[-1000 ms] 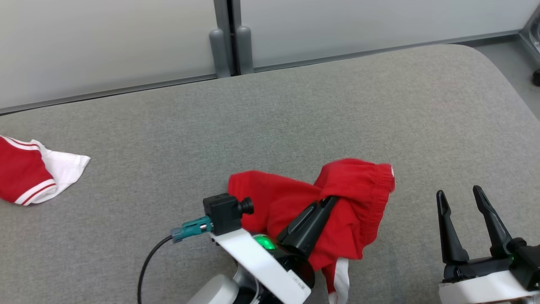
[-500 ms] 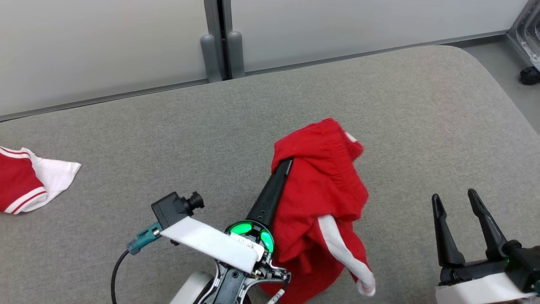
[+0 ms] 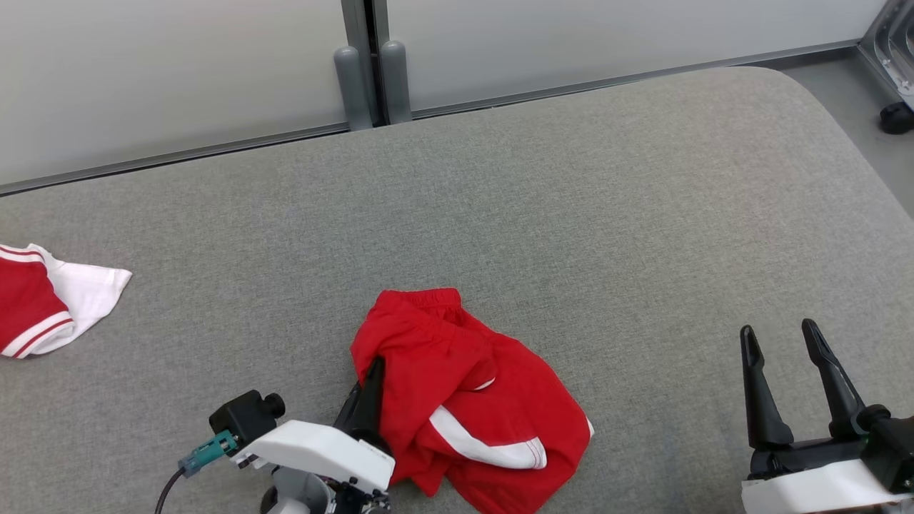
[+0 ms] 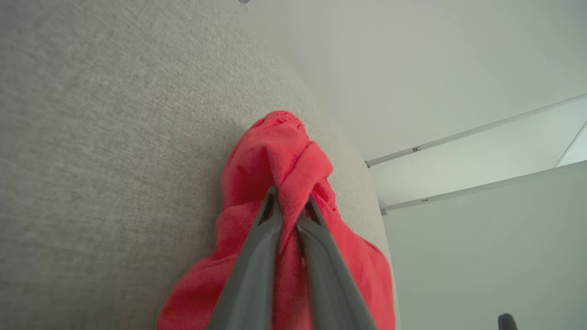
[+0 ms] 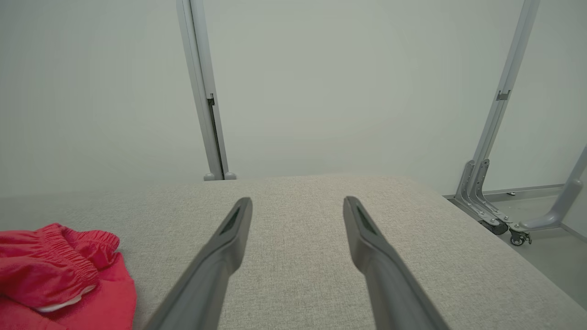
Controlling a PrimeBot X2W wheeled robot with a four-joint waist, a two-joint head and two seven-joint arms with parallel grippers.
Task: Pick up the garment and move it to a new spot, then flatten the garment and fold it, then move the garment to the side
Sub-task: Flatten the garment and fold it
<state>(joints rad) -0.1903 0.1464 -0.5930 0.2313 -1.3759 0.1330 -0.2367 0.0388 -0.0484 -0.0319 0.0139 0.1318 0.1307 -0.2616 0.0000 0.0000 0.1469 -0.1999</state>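
Observation:
The garment point(image 3: 464, 400) is a pair of red shorts with a white side stripe, lying crumpled on the grey padded table point(image 3: 607, 214) near its front edge. My left gripper point(image 3: 375, 368) comes in low from the front at the garment's left edge, one dark finger showing against the cloth. In the left wrist view the left gripper point(image 4: 290, 205) is shut on a fold of the red garment point(image 4: 275, 151). My right gripper point(image 3: 782, 339) stands open at the lower right, well apart from the cloth. The right wrist view has the right gripper point(image 5: 298, 204) open over bare table, with the garment point(image 5: 50, 270) at its lower left.
Another red and white garment point(image 3: 43, 307) lies at the table's far left edge. Two grey posts point(image 3: 368, 78) and pale wall panels stand behind the table. The table's rounded right edge drops to the floor, where a metal frame with a caster point(image 3: 896, 118) stands.
My left gripper, which held the garment lifted and draped over its fingers, has come down and back toward the front. The garment now rests on the table. The right gripper stayed put.

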